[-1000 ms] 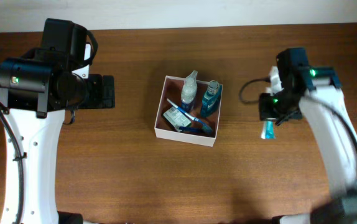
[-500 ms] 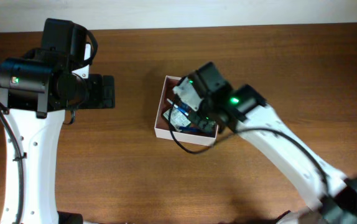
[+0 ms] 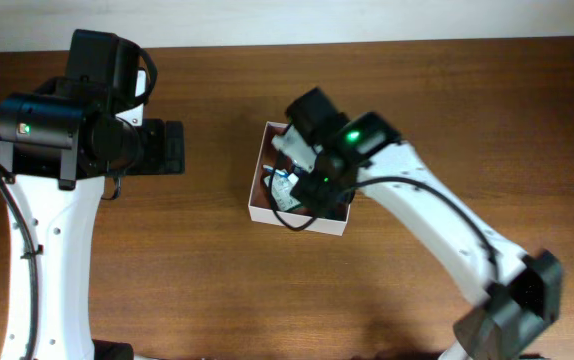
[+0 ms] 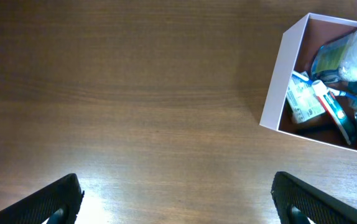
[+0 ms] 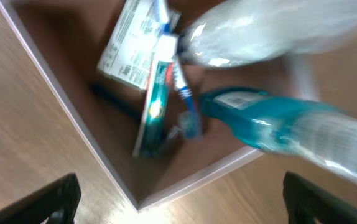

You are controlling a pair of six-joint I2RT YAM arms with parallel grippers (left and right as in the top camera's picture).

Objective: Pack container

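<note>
- The container (image 3: 256,185) sits near the middle of the tabletop (image 3: 187,280), with its open top facing up.
- The right arm (image 3: 437,235) reaches in from the right. From above, its wrist covers the far and right parts of the box, so only a strip of the inside along the left wall shows.
- The right tool (image 5: 185,202) hangs over the container. Its fingers are spread wide and nothing is between them.
- The right wrist view, though blurred, shows what the arm hides from above. A teal toothpaste tube (image 5: 153,106) lies against a white printed packet (image 5: 129,53). Beside them are a clear bottle of blue liquid (image 5: 272,124) and a clear crinkled pack (image 5: 259,31).
- The left tool (image 4: 175,202) is also spread and empty. It is over bare wood well to the left of the container.
- The left wrist view shows the box's white left wall from outside, with the tube and packet lying just inside it.
</note>
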